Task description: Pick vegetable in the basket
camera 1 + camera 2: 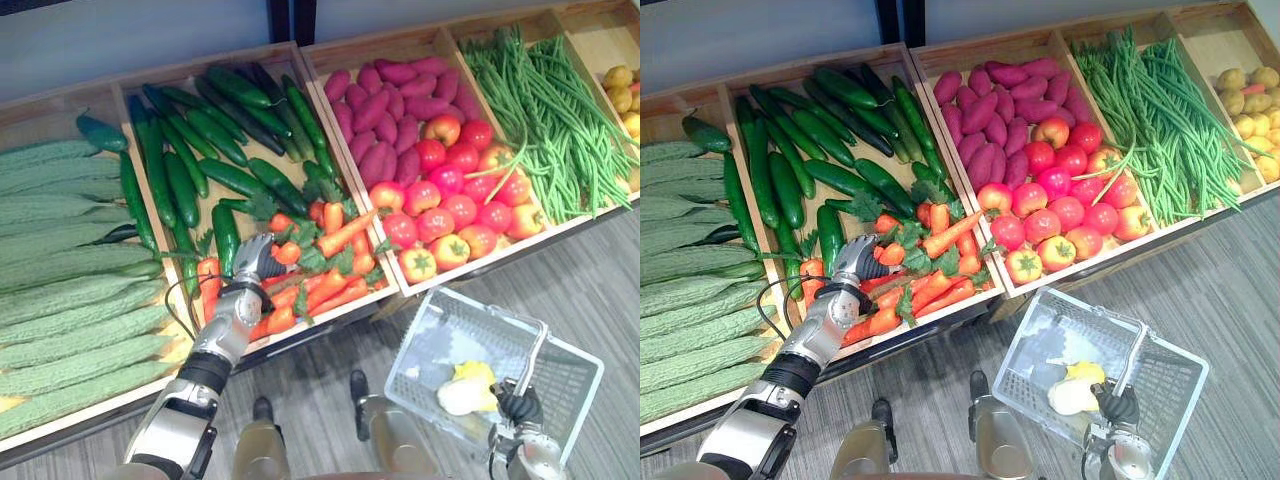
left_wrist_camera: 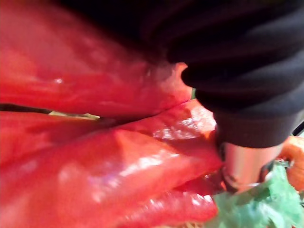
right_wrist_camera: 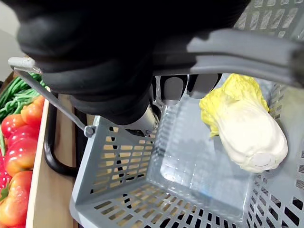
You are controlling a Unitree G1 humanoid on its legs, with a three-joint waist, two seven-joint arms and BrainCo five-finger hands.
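Orange carrots (image 1: 335, 238) with green tops are piled in a wooden crate compartment. My left hand (image 1: 256, 258) reaches down into this pile and rests against the carrots (image 2: 118, 161), which press close around it. At the lower right hangs a grey plastic basket (image 1: 440, 325). My right hand (image 1: 520, 405) is shut round the basket's handle (image 3: 247, 54). A pale yellow cabbage (image 3: 247, 133) lies inside the basket.
The long wooden stall holds bitter gourds (image 1: 60, 300) at the left, cucumbers (image 1: 190, 150), purple sweet potatoes (image 1: 385, 110), red tomatoes (image 1: 450, 200), green beans (image 1: 545, 110) and potatoes (image 1: 620, 90) at the far right. Grey floor (image 1: 590, 290) lies in front.
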